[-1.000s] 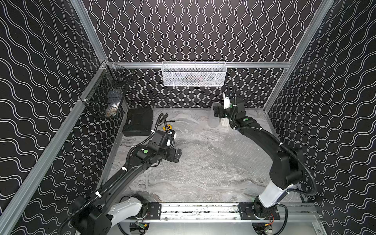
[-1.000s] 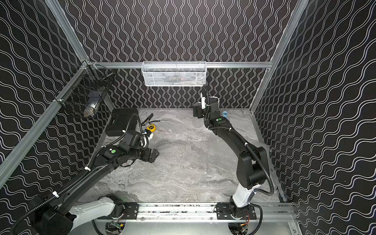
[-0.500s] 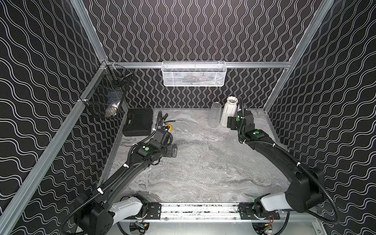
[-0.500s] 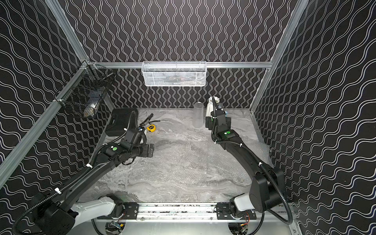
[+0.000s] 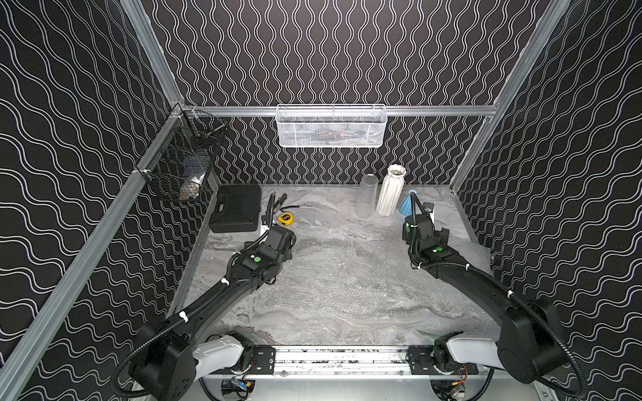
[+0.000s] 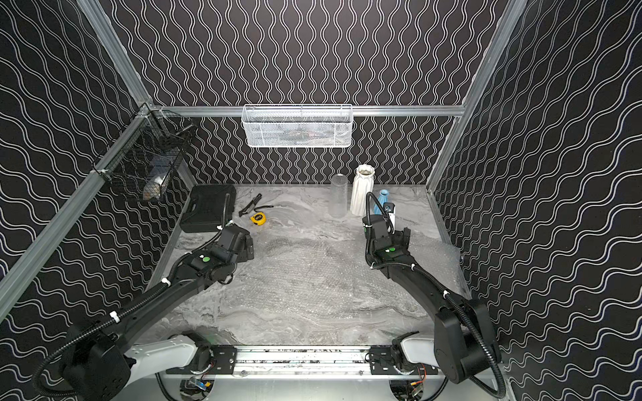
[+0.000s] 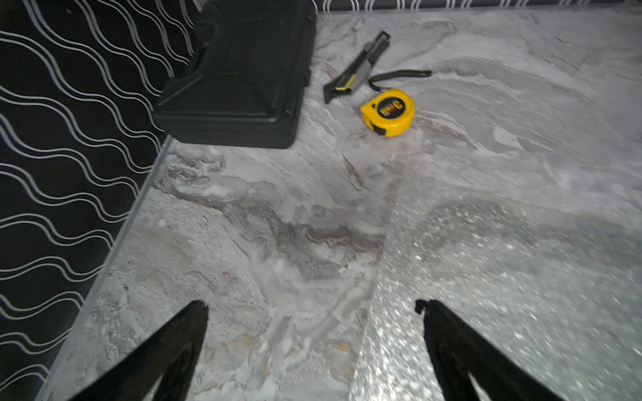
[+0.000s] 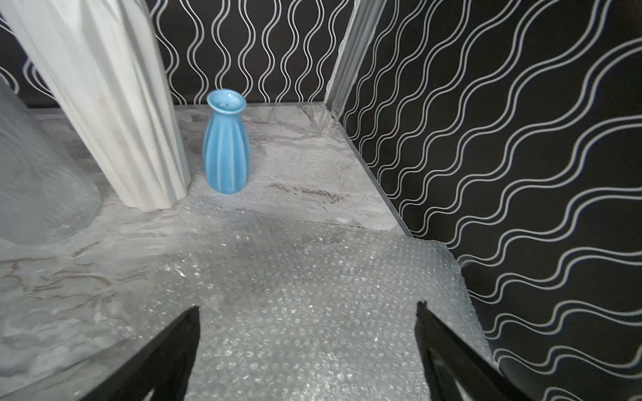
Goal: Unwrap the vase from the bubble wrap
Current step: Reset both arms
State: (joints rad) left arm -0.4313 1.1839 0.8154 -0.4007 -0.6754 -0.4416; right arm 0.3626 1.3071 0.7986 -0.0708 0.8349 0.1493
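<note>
A: Well, starting at the left, what's near that arm?

B: A black plastic tool case (image 7: 239,80), a grey-and-black utility knife (image 7: 357,66) and a round yellow tape measure (image 7: 388,111), all lying clear of the work. The left gripper (image 7: 312,305) hovers with its jaws spread wide and nothing between them, over the left edge of the clear, whitish sheet of bubble wrap (image 5: 347,277).

A: And the wrap itself?

B: It is spread flat across the middle of the grey marbled table (image 5: 323,215), with its right end curling up against the side wall. Nothing is rolled in it.

A: So the vase is out?

B: I'd judge so. Behind the sheet stand a clear glass cylinder (image 5: 367,196), a tall white ribbed ceramic vase (image 5: 391,192) and a small glossy blue vase (image 8: 225,152), all upright, bare and close together. The right gripper (image 8: 307,309), equally wide and empty, hangs over the wrap just in front of them.

A: What worries you?

B: That closeness. A forward or sideways swing of the right arm could knock the white vase into its neighbours. The sheet's edge also lies just beside its base, so dragging the wrap might tug it over.
</note>
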